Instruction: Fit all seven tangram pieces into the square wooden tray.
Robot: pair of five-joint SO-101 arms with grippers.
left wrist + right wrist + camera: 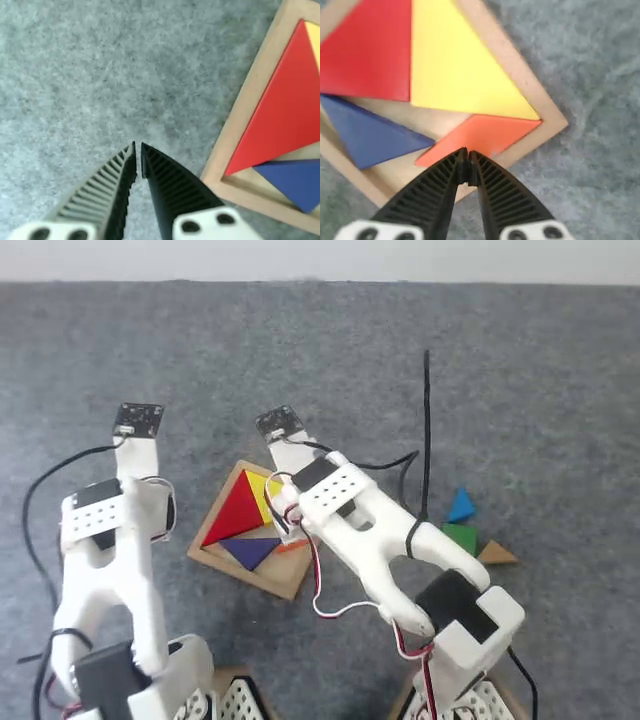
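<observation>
The square wooden tray (262, 581) lies between the two arms. In it are a red triangle (236, 514), a yellow triangle (265, 492), a dark blue triangle (250, 551) and an orange piece (480, 136) by a corner. My right gripper (467, 154) is shut, its tips touching the orange piece's edge. My left gripper (138, 148) is shut over the carpet just outside the tray's rim (250, 95). A blue triangle (460, 506), a green square (460, 537) and a tan triangle (497, 554) lie loose to the tray's right.
Grey carpet covers the table. A black cable (426, 430) runs past the loose pieces toward the back. The left arm (105, 540) stands left of the tray, and the right arm (380, 550) stretches over its right half.
</observation>
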